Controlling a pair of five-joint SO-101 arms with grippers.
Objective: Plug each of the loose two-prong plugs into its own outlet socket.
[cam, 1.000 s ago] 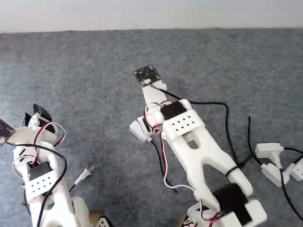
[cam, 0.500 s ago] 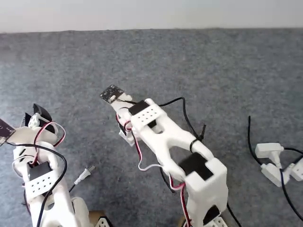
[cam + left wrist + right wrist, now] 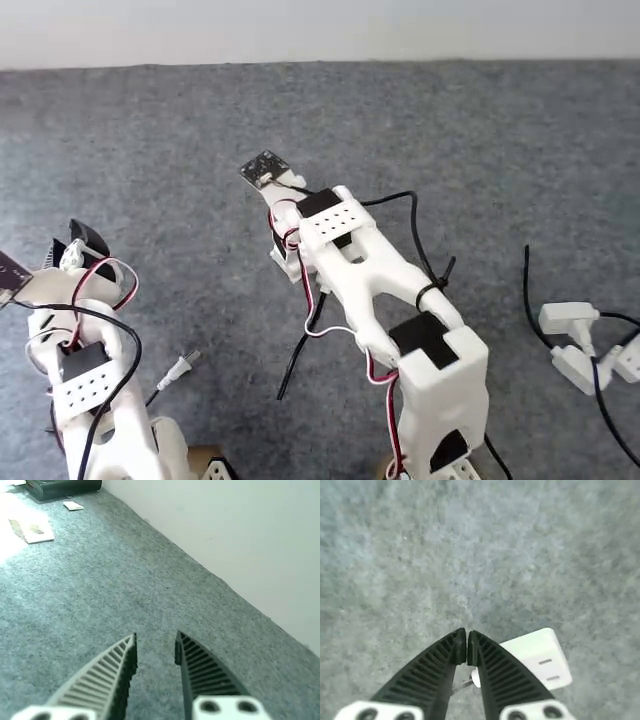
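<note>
My right gripper (image 3: 467,647) is shut low over the grey carpet, with a bit of a white plug (image 3: 475,678) showing between its fingers. A white socket block (image 3: 540,661) with two slots lies right beside one finger. In the high view the right arm (image 3: 340,240) stands mid-carpet and a black cord (image 3: 300,350) trails from under its wrist. A loose two-prong plug (image 3: 178,370) lies beside the left arm. My left gripper (image 3: 155,645) is open with nothing in it, raised near the carpet's left side (image 3: 85,240).
Several white plugs and socket pieces (image 3: 565,320) with black cords lie at the right edge of the carpet (image 3: 480,140). A pale wall (image 3: 320,30) runs along the far side. Papers and a dark box (image 3: 60,486) sit far off.
The right arm swung left over the carpet, then came back slightly to the right, and the black cord swung with it. The left arm has not moved.
</note>
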